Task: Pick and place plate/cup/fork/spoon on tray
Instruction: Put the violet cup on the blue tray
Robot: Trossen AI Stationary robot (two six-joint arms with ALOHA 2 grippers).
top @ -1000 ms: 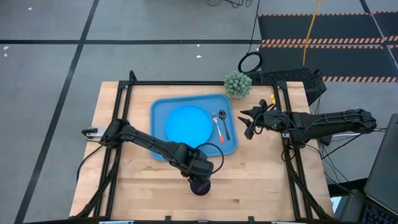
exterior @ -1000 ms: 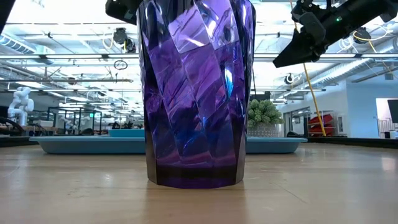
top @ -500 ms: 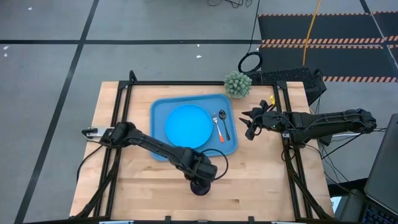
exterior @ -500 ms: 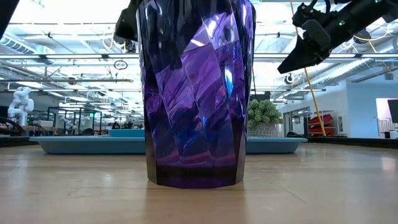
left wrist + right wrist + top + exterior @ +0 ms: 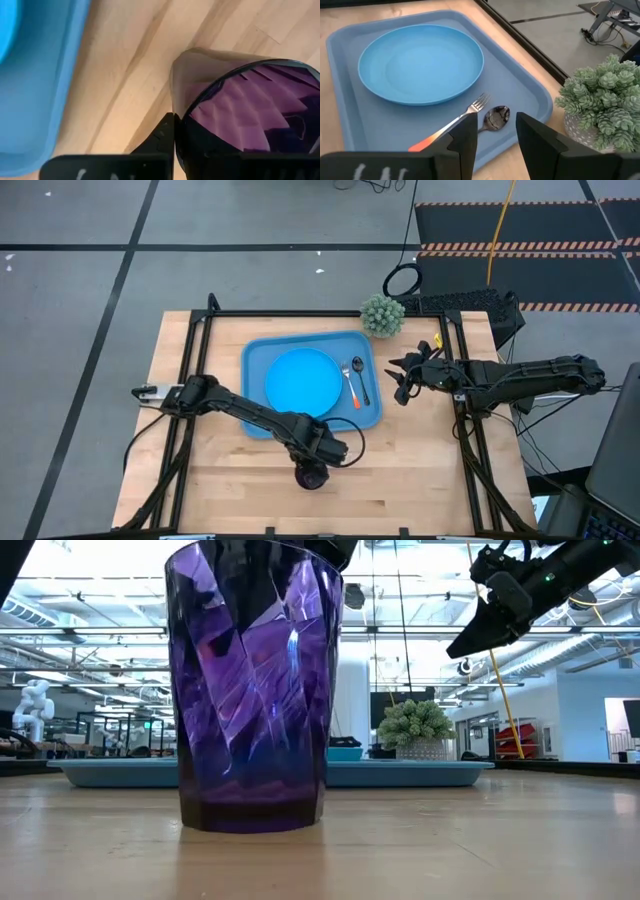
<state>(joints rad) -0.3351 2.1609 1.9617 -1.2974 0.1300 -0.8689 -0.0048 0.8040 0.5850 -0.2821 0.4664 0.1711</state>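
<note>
Cup [image 5: 310,476] stands upright on the bare wood, just off the tray's [image 5: 255,420] near edge, apart from it. Left gripper [image 5: 316,464] has one finger inside the rim, clamped on the cup wall from above, arm stretched low across the table. Right gripper [image 5: 399,379] hovers beside the tray, jaws apart, holding nothing.
</note>
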